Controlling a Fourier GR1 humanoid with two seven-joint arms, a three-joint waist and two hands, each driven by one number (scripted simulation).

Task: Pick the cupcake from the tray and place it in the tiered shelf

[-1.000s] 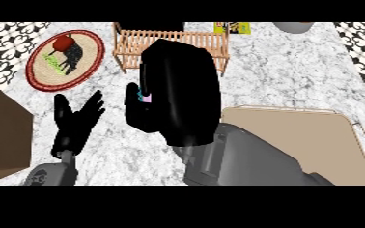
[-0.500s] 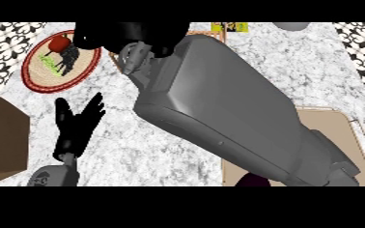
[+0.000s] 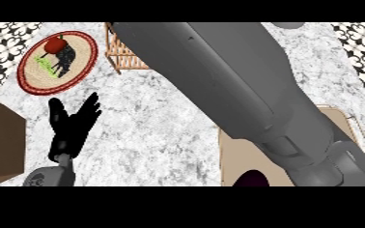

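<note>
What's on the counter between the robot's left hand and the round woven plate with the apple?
Nothing: in the head view only bare marble counter separates the left robot hand from the plate.

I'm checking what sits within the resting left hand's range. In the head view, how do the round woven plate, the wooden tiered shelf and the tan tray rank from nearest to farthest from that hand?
Measured from the left hand, open at lower left:
1. Round woven plate, up and slightly left.
2. Wooden tiered shelf, up and right, partly behind the right forearm.
3. Tan tray, far right, low.
</note>
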